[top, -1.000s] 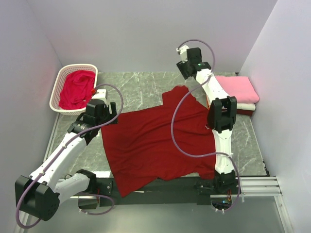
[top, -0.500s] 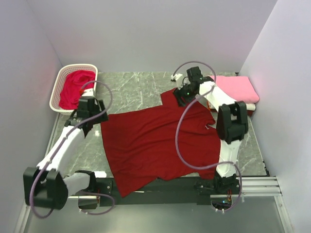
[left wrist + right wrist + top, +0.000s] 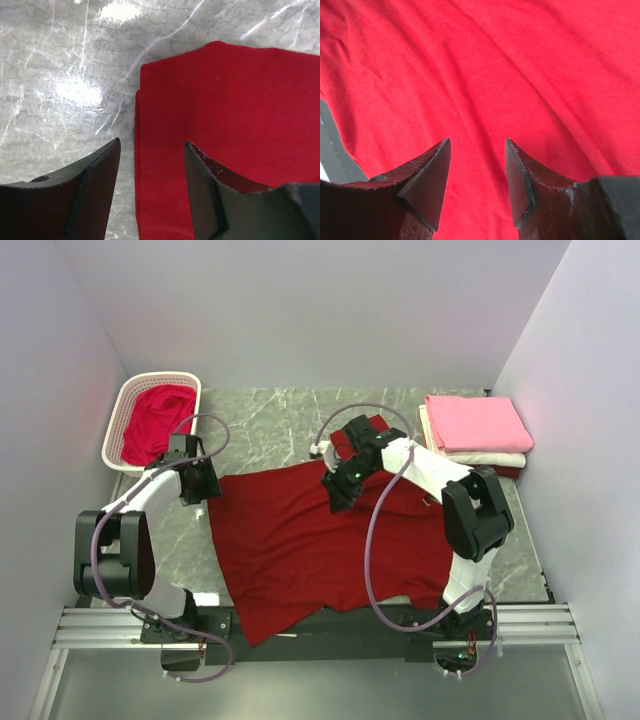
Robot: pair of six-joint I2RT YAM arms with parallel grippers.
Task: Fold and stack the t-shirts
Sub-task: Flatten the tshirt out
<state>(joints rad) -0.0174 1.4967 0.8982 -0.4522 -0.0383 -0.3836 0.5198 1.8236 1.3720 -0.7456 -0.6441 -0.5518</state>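
- The dark red t-shirt [image 3: 310,540] is spread flat across the desk [image 3: 270,420] and draped over its near edge.
- The left gripper [image 3: 152,145] is parted, empty, over the shirt's far left corner.
- The right gripper [image 3: 477,142] is parted, empty, above the cloth.

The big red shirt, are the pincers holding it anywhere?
Nothing is held. The left pincer stands open over a bottom hem corner of the dark red shirt, the right pincer open over its cloth.

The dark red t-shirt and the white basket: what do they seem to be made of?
Dark red t-shirt: soft matte cloth, probably knit; it lies in gentle wrinkles. White basket: likely rigid plastic, smooth finish, moulded open lattice walls.
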